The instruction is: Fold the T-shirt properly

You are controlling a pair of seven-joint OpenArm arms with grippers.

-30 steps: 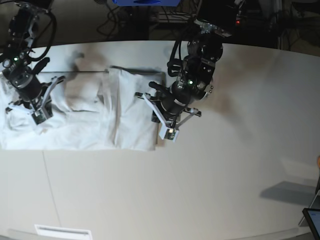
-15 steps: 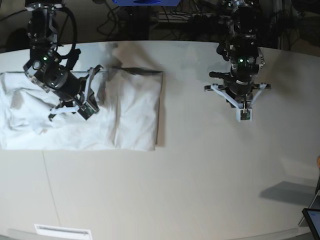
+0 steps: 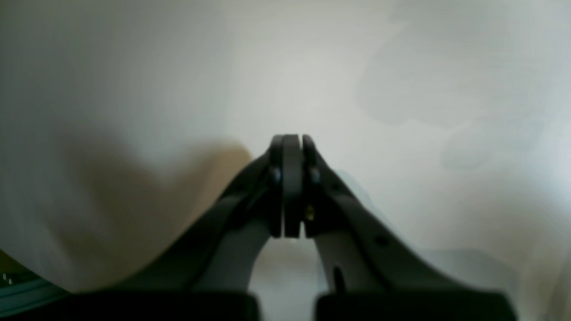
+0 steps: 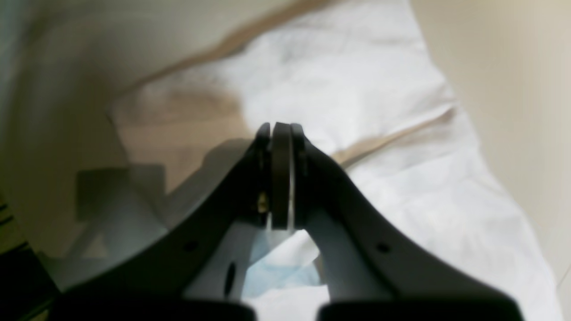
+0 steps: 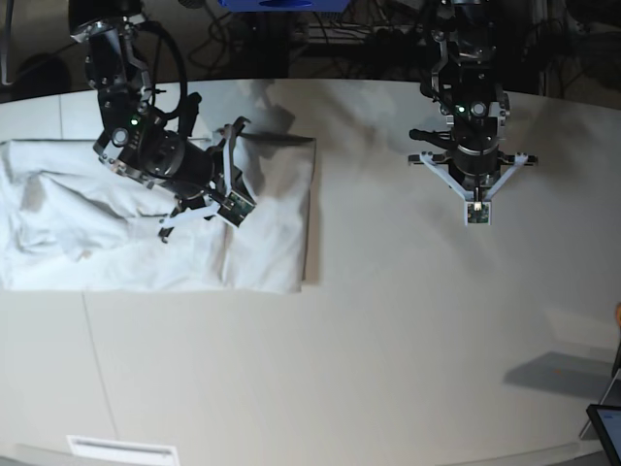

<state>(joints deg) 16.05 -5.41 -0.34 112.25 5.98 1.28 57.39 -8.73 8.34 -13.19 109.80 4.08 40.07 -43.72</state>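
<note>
T-shirt lying partly folded at the table's left, looking light, limp, wrinkle-prone, best pinched at a hemmed corner; right gripper hovering over it, jaws pressed together, empty; left gripper likewise, well apart.

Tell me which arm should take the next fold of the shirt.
Probably the right: its gripper, shut and empty, hangs over the T-shirt. The left gripper, also shut, is over bare table, well away from the cloth.
</note>
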